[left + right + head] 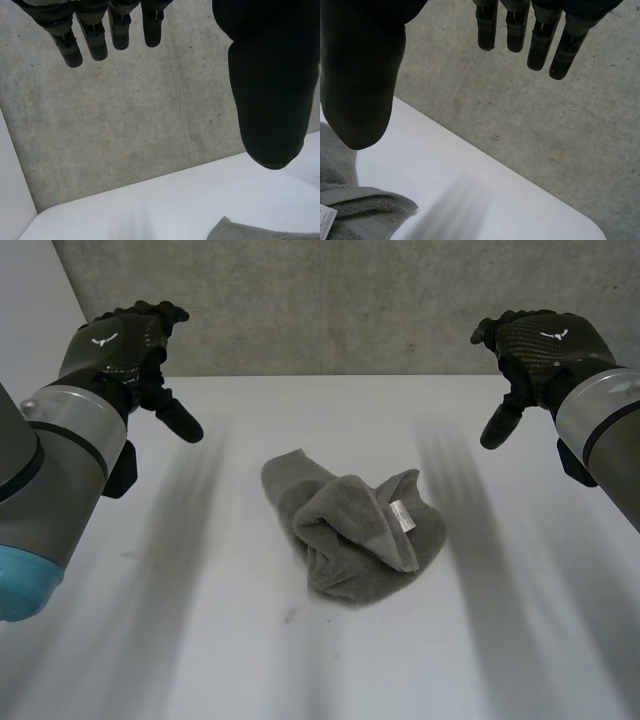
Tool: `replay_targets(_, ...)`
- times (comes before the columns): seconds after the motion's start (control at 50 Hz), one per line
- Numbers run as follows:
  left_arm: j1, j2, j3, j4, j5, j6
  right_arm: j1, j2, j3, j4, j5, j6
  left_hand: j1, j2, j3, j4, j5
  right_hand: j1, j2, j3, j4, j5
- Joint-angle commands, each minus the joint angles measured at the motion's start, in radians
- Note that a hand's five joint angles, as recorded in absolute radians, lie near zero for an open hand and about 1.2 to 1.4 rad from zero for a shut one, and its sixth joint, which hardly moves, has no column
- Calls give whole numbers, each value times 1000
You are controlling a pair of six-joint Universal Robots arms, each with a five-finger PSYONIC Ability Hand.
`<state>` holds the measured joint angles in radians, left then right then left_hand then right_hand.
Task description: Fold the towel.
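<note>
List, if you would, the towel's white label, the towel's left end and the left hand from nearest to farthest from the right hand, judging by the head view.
1. The white label, on the right side of the towel, lies nearest the right hand.
2. The left end of the towel, near the table's middle.
3. The left hand, raised at the far left.

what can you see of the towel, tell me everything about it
The towel is grey, thick terry cloth by its fuzzy look, with a flat hem band and a small white label at that hem. It lies crumpled in a loose heap, not yet folded, one flap rolled over the top. It rests on the white table near its middle. Nothing else touches it: the left hand and right hand hang open above, one to each side, apart from it.
</note>
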<state>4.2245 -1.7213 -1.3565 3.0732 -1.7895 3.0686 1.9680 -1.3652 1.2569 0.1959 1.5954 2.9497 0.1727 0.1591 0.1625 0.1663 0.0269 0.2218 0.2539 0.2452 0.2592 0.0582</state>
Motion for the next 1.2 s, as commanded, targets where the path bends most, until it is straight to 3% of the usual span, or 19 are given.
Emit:
replay_targets(0.02, -1, -35, 0, 2, 10, 6, 0, 3, -2, 5, -6, 0, 2, 15, 12, 8, -27, -47, -79, -71, -85, -58)
replay_targets(0.16, -1, -109, 0, 25, 108, 102, 40, 32, -21, 97, -77, 68, 2, 15, 12, 8, -27, -47, -79, -71, -85, -58)
replay_targets(0.26, 8, -164, -3, 59, 162, 151, 61, 106, -16, 132, -158, 331, 2, 15, 12, 8, -27, -47, -79, -71, -85, -58)
replay_targets(0.56, 98, -285, -59, 220, 357, 162, 161, 360, 7, 92, -180, 534, 2, 15, 12, 8, -27, -47, -79, -71, -85, -58)
replay_targets(0.62, 98, -294, -76, 263, 363, 162, 163, 397, -2, 91, -184, 577, 2, 15, 12, 8, -27, 180, 148, 157, 143, 169)
replay_targets(0.66, 98, -297, -82, 285, 364, 162, 164, 393, 1, 71, -166, 580, 2, 15, 12, 8, -27, 753, 720, 729, 715, 742)
replay_targets(0.68, 98, -302, -90, 301, 364, 162, 164, 393, 1, 71, -166, 580, 2, 15, 12, 8, -27, 756, 724, 732, 718, 745)
replay_targets(0.72, 98, -305, -95, 314, 364, 162, 157, 339, 24, 16, -106, 565, 2, 15, 12, 8, -27, 1173, 1141, 1149, 1135, 1162)
replay_targets(0.78, 98, -305, -102, 323, 364, 162, 149, 291, 45, -13, -86, 536, 2, 15, 12, 8, -27, 1174, 1142, 1151, 1137, 1163)
replay_targets(0.82, 98, -305, -104, 323, 364, 162, 134, 200, 103, -30, -80, 360, 2, 15, 12, 8, -27, 1174, 1142, 1151, 1137, 1163)
replay_targets(0.84, 98, -305, -105, 321, 366, 162, 134, 199, 104, -30, -80, 359, 2, 15, 12, 8, -27, 1174, 1142, 1151, 1137, 1163)
replay_targets(0.88, 98, -305, -107, 318, 368, 162, 123, 135, 177, -32, -89, 78, 2, 15, 12, 8, -27, 1174, 1142, 1151, 1137, 1163)
replay_targets(0.94, 95, -305, -107, 314, 368, 162, 121, 112, 223, -30, -91, -55, 3, 16, 13, 9, -26, 1174, 1142, 1151, 1137, 1163)
replay_targets(0.98, 94, -305, -105, 312, 369, 162, 120, 65, 312, -33, -85, -283, 3, 16, 13, 9, -26, 1174, 1142, 1151, 1137, 1163)
replay_targets(1.04, 83, -314, -101, 312, 371, 162, 115, 0, 395, -32, -91, -420, 6, 19, 16, 12, -23, 1174, 1142, 1151, 1137, 1163)
replay_targets(1.12, 66, -353, -81, 320, 371, 164, 95, -40, 438, -42, -92, -446, 8, 22, 19, 15, -20, 1174, 1142, 1151, 1137, 1163)
replay_targets(1.16, 55, -372, -64, 323, 371, 164, 86, -45, 438, -44, -91, -420, 14, 28, 25, 21, -14, 1079, 1047, 1055, 1041, 1068)
replay_targets(1.18, 42, -397, -40, 323, 372, 165, 83, -46, 431, -44, -89, -365, 23, 37, 33, 29, -6, 689, 657, 666, 652, 678)
replay_targets(1.2, 41, -397, -39, 323, 372, 165, 83, -46, 421, -44, -92, -290, 23, 37, 33, 30, -6, 450, 418, 426, 412, 439)
